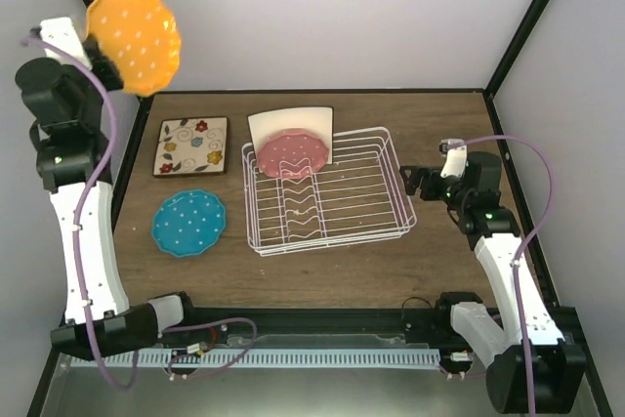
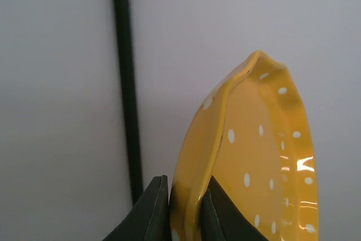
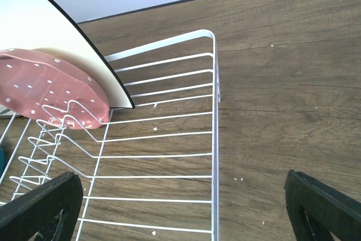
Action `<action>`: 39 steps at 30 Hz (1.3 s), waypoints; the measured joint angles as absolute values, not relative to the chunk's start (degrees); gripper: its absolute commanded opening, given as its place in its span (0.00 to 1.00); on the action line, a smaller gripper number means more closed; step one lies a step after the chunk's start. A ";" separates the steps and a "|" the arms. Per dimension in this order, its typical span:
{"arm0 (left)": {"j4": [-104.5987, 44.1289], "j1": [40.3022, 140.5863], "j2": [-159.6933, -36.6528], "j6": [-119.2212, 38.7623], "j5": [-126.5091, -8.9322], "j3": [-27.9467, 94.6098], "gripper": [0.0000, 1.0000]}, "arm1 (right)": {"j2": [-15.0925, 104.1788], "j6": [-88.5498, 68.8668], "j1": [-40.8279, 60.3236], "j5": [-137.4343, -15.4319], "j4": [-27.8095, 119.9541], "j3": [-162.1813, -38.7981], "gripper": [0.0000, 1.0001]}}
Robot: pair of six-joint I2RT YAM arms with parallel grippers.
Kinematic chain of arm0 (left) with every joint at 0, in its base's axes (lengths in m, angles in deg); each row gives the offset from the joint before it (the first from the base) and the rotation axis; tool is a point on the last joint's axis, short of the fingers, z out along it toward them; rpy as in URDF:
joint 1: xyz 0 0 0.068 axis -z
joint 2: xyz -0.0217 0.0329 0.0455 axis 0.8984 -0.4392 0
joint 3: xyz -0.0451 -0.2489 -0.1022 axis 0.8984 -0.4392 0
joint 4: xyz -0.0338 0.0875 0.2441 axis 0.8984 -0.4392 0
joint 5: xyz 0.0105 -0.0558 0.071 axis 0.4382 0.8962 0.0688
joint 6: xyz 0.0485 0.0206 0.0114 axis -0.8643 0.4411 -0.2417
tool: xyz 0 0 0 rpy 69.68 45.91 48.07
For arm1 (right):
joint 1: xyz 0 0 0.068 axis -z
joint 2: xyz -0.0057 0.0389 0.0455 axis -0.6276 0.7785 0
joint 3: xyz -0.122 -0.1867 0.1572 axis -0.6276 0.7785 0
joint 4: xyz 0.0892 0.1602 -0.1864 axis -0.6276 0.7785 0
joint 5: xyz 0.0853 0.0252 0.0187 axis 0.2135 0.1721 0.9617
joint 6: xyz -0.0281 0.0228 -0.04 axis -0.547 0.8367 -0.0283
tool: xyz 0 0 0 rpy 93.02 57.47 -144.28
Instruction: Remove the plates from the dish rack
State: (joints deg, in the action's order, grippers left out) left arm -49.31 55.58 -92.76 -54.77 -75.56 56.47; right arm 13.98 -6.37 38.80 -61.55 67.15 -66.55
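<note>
Left arm (image 1: 83,231) reared high over the left edge of the brown wooden counter (image 1: 430,271). Left jaws pinching the rim of the orange scalloped white-dotted plate (image 1: 134,38), aloft, on edge. Right arm (image 1: 503,261) low, bent; right jaws spread, gripping nothing, just beside the right rim of the white wire dish rack (image 1: 327,192) at mid-counter. Rack's far-left end: cream square dark-rimmed plate (image 1: 290,121) upright, pink dotted scalloped plate (image 1: 290,153) tilted just before it. Left of rack, flat: floral square plate (image 1: 191,146), blue dotted scalloped plate (image 1: 189,223) nearer.
</note>
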 measured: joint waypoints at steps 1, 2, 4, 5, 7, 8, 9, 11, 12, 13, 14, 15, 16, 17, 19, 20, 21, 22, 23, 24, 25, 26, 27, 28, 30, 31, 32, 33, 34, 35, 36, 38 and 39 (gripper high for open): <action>-51.47 52.13 -92.00 -52.32 -74.90 54.85 0.04 | 14.27 -6.44 38.80 -61.44 66.84 -66.55 1.00; -53.16 49.86 -91.63 -50.46 -74.05 53.58 0.04 | 14.66 -6.53 38.80 -61.29 66.56 -66.55 1.00; -59.21 43.37 -91.26 -45.48 -69.68 49.21 0.04 | 15.45 -6.55 38.80 -61.03 66.08 -66.55 1.00; -61.35 41.29 -91.36 -43.89 -67.97 47.44 0.04 | 15.91 -6.57 38.80 -60.87 65.86 -66.57 1.00; -66.99 36.11 -91.98 -40.04 -63.53 41.67 0.04 | 16.50 -6.66 38.80 -60.52 65.55 -66.55 1.00; -68.81 34.67 -92.20 -38.90 -62.49 39.68 0.04 | 16.74 -6.72 38.80 -60.30 65.47 -66.57 1.00; -70.82 32.77 -92.30 -37.70 -60.89 36.71 0.04 | 16.94 -6.77 38.80 -60.04 65.38 -66.57 1.00; -74.75 30.06 -92.33 -35.73 -58.49 31.55 0.04 | 17.33 -6.94 38.80 -59.76 65.22 -66.57 1.00; -76.46 29.20 -92.30 -35.01 -57.33 29.52 0.04 | 17.53 -7.09 38.80 -59.63 65.22 -66.57 1.00; -77.79 28.68 -92.20 -34.29 -56.26 27.66 0.04 | 17.68 -7.22 38.80 -59.58 65.22 -66.57 1.00; -78.86 28.37 -91.82 -33.64 -54.99 25.67 0.04 | 17.81 -7.47 38.80 -59.56 65.25 -66.57 1.00; -79.36 28.22 -91.36 -33.15 -54.07 24.38 0.04 | 17.90 -7.79 38.80 -59.56 65.31 -66.57 1.00; -80.02 28.09 -90.47 -32.50 -52.98 22.66 0.04 | 17.92 -8.03 38.80 -59.56 65.38 -66.57 1.00; -80.63 28.07 -89.49 -32.08 -52.10 21.30 0.04 | 17.92 -8.23 38.80 -59.58 65.44 -66.57 1.00; -81.72 28.07 -87.69 -31.71 -50.84 19.44 0.04 | 17.92 -8.58 38.80 -59.58 65.62 -66.57 1.00; -82.21 28.07 -86.86 -31.60 -50.44 18.77 0.04 | 17.92 -8.78 38.80 -59.58 65.71 -66.57 1.00; -82.45 28.02 -86.25 -31.58 -50.16 18.29 0.04 | 17.92 -9.00 38.80 -59.58 65.79 -66.57 1.00; -82.80 27.94 -85.66 -31.56 -50.03 17.74 0.04 | 17.92 -9.15 38.80 -59.58 65.88 -66.57 1.00; -83.01 27.83 -85.27 -31.58 -50.05 17.28 0.04 | 17.92 -9.32 38.80 -59.58 65.97 -66.57 1.00; -83.19 27.70 -85.00 -31.60 -50.14 16.91 0.04 | 17.92 -9.41 38.80 -59.58 66.03 -66.57 1.00; -83.41 27.54 -84.79 -31.65 -50.22 16.43 0.04 | 17.92 -9.50 38.80 -59.58 66.03 -66.59 1.00; -83.60 27.45 -84.63 -31.65 -50.40 15.97 0.04 | 17.92 -9.56 38.80 -59.58 66.03 -66.59 1.00; -83.84 27.37 -84.57 -31.65 -50.62 15.42 0.04 | 17.92 -9.59 38.80 -59.58 66.03 -66.59 1.00; -84.06 27.30 -84.55 -31.69 -50.94 14.88 0.04 | 17.92 -9.61 38.80 -59.58 66.03 -66.59 1.00; -84.26 27.28 -84.55 -31.76 -51.51 13.91 0.04 | 17.92 -9.63 38.80 -59.58 66.03 -66.59 1.00; -84.30 27.28 -84.55 -31.82 -51.82 13.43 0.04 | 17.92 -9.61 38.80 -59.58 66.01 -66.59 1.00; -84.30 27.28 -84.57 -31.91 -52.10 13.06 0.04 | 17.92 -9.61 38.80 -59.58 66.03 -66.59 1.00; -84.30 27.28 -84.57 -31.91 -52.41 12.60 0.04 | 17.92 -9.61 38.80 -59.58 66.01 -66.59 1.00; -84.30 27.28 -84.63 -31.93 -52.67 12.32 0.04 | 17.92 -9.59 38.80 -59.58 66.01 -66.59 1.00; -84.28 27.28 -84.72 -31.93 -52.91 12.06 0.04 | 17.92 -9.59 38.80 -59.58 66.01 -66.59 1.00; -84.28 27.26 -84.90 -31.91 -53.15 11.93 0.04 | 17.92 -9.59 38.80 -59.58 65.99 -66.59 1.00; -84.13 27.28 -85.33 -31.91 -53.52 11.93 0.04 | 17.92 -9.56 38.80 -59.58 65.99 -66.59 1.00; -83.87 27.28 -85.57 -31.91 -53.72 11.90 0.04 | 17.92 -9.56 38.80 -59.58 65.99 -66.59 1.00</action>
State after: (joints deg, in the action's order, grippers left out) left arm -83.87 27.28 -85.57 -31.91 -53.72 11.90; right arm 17.92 -9.56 38.80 -59.58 65.99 -66.59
